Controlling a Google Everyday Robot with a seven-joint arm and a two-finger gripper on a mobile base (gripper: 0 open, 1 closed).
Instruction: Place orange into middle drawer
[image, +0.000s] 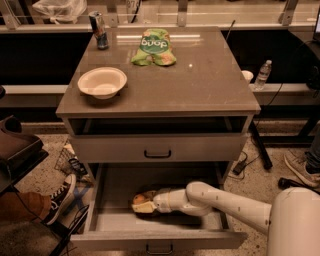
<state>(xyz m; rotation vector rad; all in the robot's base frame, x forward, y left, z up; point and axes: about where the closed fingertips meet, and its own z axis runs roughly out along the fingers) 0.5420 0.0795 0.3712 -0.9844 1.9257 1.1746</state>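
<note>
**Orange inside the open bottom drawer**

The middle drawer – the deep one at the foot of the cabinet – stands pulled out toward the lower edge of the frame. The white arm reaches in from the lower right, lying low across the drawer's right half. At its tip the gripper sits left of the drawer's centre, its pale fingers opening around the orange. The fruit shows as a small round glow between them, well inside the drawer walls. Whether it rests on the drawer floor or hangs just above it, I cannot tell.

Above, the shallower drawer with the black handle is shut, and an open slot gapes between it and the cabinet top. On that top a white bowl stands near the left edge. A green snack bag lies toward the back, near the middle, and a dark can stands upright at the back left corner – all well apart from one another. A water bottle stands beyond the cabinet at the right of the frame. A sneaker shows on the floor at lower left.
</note>
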